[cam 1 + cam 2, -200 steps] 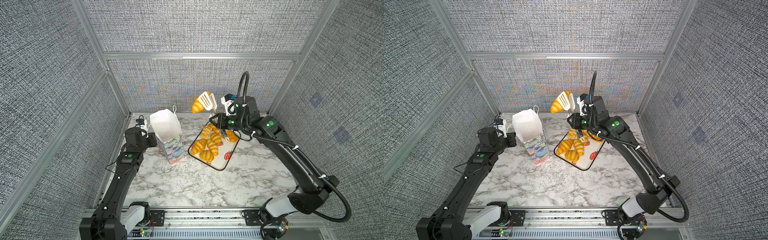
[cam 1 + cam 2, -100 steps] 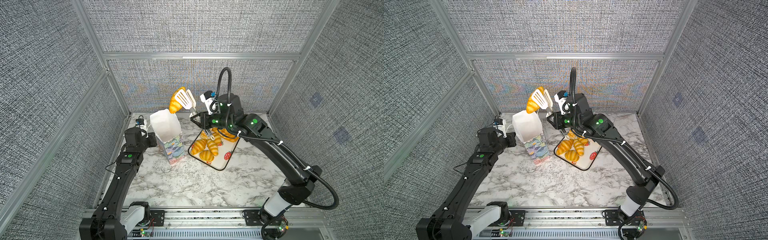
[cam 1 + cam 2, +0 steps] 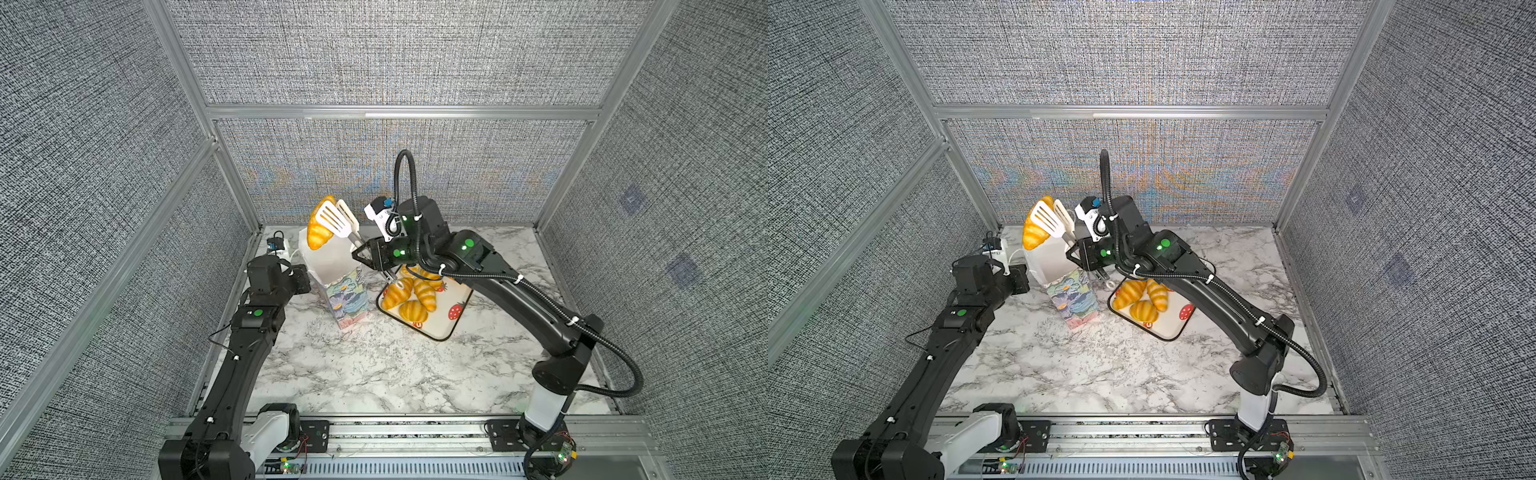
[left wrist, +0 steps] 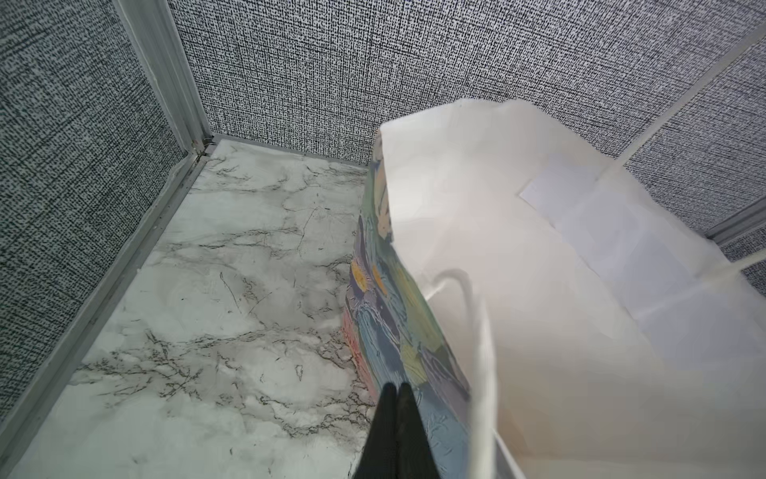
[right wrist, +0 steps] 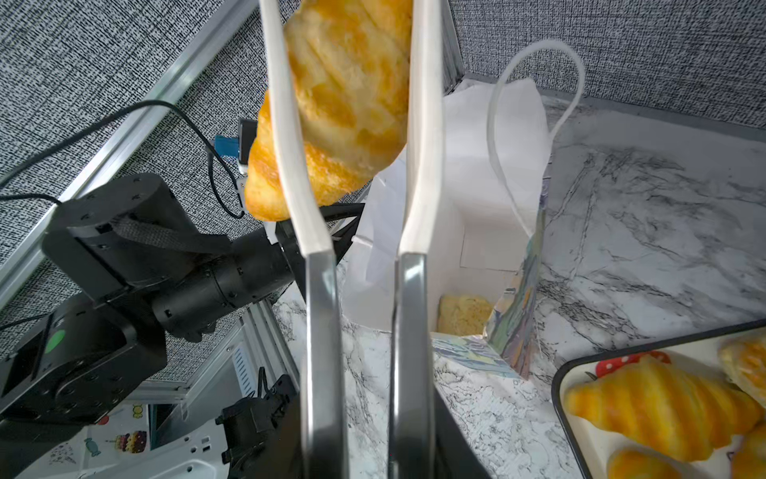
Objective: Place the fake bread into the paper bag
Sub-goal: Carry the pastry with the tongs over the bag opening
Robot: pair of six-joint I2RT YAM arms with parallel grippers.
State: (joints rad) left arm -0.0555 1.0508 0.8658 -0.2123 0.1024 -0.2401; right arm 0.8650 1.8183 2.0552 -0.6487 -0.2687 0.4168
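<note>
My right gripper (image 3: 362,254) (image 3: 1076,254) (image 5: 364,435) is shut on the metal handles of the white slotted tongs (image 3: 334,218) (image 3: 1048,218) (image 5: 323,331). The tongs clamp one golden croissant of the fake bread (image 3: 320,226) (image 3: 1034,232) (image 5: 344,95) in the air, above the open mouth of the paper bag (image 3: 345,291) (image 3: 1073,297) (image 4: 539,290) (image 5: 476,207). A pale pastry (image 5: 464,315) lies in the bag's bottom. My left gripper (image 3: 305,276) (image 3: 1021,280) (image 4: 396,392) is shut, its tips against the bag's printed left side. Whether paper is pinched, I cannot tell.
Right of the bag lies a white strawberry-print tray (image 3: 446,328) (image 3: 1173,326) (image 5: 557,385) with a black rim, holding several more croissants (image 3: 411,297) (image 3: 1144,297) (image 5: 659,410). Grey walls enclose the marble table on three sides. The bag's white cord handle (image 5: 539,62) arches up at the far rim.
My right arm has swung left, carrying the tongs and croissant from above the tray's far end to over the bag's mouth. The left arm and bag have not moved.
</note>
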